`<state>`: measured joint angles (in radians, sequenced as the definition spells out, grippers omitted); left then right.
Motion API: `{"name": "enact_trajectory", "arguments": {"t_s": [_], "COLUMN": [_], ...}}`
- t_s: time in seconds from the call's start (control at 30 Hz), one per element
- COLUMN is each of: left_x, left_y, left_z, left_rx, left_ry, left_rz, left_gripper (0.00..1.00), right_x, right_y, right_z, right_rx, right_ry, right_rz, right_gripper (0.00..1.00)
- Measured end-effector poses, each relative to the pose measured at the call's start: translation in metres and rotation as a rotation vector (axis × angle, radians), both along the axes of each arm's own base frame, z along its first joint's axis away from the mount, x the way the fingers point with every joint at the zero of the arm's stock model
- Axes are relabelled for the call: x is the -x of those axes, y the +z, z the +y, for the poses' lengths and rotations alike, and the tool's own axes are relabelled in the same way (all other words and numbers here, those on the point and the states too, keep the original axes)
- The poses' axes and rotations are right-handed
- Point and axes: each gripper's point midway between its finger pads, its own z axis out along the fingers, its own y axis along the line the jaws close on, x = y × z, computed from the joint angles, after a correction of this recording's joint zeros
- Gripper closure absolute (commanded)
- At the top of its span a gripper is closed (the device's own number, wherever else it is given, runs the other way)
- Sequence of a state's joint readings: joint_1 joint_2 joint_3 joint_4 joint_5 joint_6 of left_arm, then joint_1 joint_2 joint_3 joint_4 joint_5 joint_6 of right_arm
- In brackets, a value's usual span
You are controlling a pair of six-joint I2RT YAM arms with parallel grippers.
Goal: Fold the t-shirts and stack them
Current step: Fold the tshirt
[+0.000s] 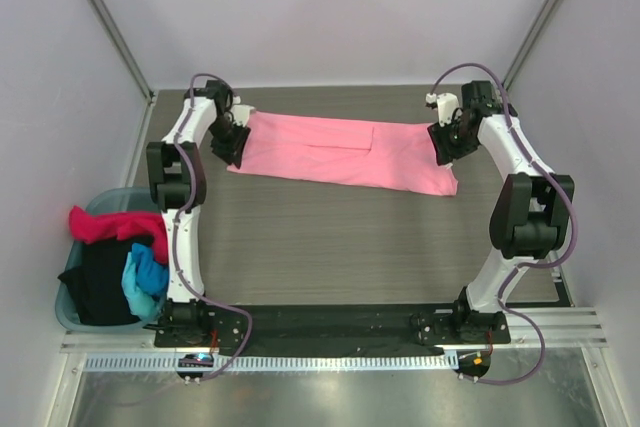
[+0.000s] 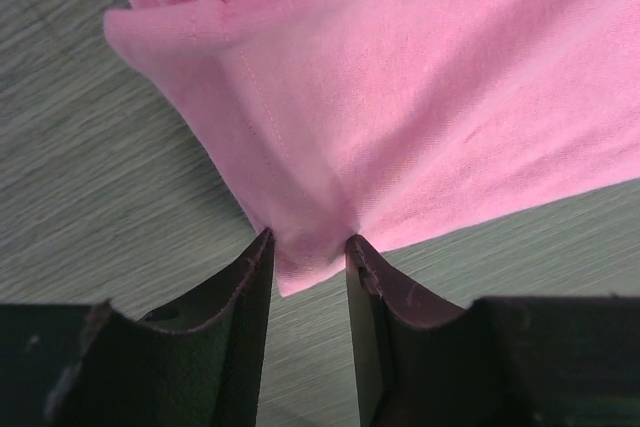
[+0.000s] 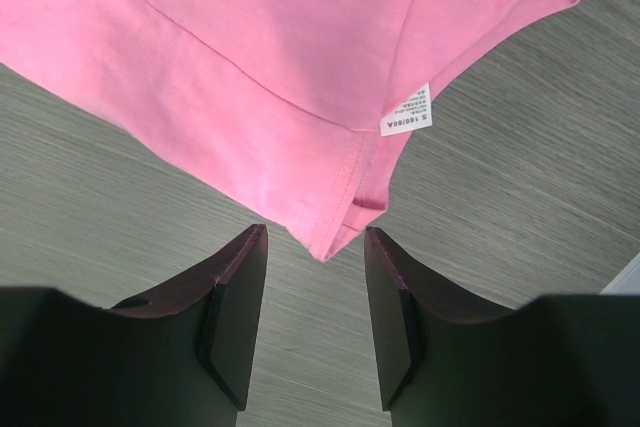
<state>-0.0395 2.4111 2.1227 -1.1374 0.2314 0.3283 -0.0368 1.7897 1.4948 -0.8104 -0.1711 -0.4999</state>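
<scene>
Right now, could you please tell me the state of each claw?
Left claw: open, a corner of the pink t-shirt lying between its fingers.
Right claw: open, holding nothing.

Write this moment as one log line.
pink shirt on table | left end effector open around corner | right end effector open, corner ahead

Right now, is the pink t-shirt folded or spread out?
Partly folded: the pink t-shirt lies as a long band with overlapping layers.

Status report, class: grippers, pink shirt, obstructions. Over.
Left gripper open astride pink t-shirt corner. Right gripper open, just clear of hem corner. Lies flat on table. Nothing obstructing.
</scene>
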Motion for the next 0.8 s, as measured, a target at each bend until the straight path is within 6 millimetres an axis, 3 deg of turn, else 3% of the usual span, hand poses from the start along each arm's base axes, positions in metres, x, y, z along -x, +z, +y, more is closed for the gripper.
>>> {"name": "enact_trajectory", "arguments": {"t_s": [0.1, 0.3, 0.5, 0.6, 0.67, 0.7, 0.8], "left_x": [0.000, 0.006, 0.034, 0.061, 0.082, 0.092, 0.120], "left_y": [0.000, -0.005, -0.005, -0.006, -0.006, -0.006, -0.002], "left_z": [0.001, 0.001, 0.000, -0.001, -0.001, -0.001, 0.000], "left_rx": [-0.008, -0.010, -0.008, -0.010, -0.015, -0.018, -0.031], "left_ry": [0.012, 0.035, 0.038, 0.032, 0.019, 0.013, -0.003], "left_rz": [0.003, 0.019, 0.057, 0.101, 0.140, 0.158, 0.205], "left_gripper": [0.68, 0.88, 0.93, 0.88, 0.76, 0.65, 0.61], "right_x": [0.004, 0.005, -0.006, -0.024, -0.033, -0.038, -0.050], "right_y": [-0.004, -0.005, -0.010, -0.021, -0.031, -0.036, -0.049], "right_z": [0.002, 0.001, -0.007, -0.016, -0.021, -0.022, -0.026], "right_rx": [-0.010, -0.007, 0.005, 0.012, 0.012, 0.012, 0.007], "right_ry": [0.002, 0.000, -0.048, -0.084, -0.104, -0.111, -0.123], "right_rz": [0.015, 0.020, 0.023, 0.023, 0.037, 0.041, 0.054], "right_gripper": [0.50, 0.50, 0.51, 0.50, 0.50, 0.50, 0.50]}}
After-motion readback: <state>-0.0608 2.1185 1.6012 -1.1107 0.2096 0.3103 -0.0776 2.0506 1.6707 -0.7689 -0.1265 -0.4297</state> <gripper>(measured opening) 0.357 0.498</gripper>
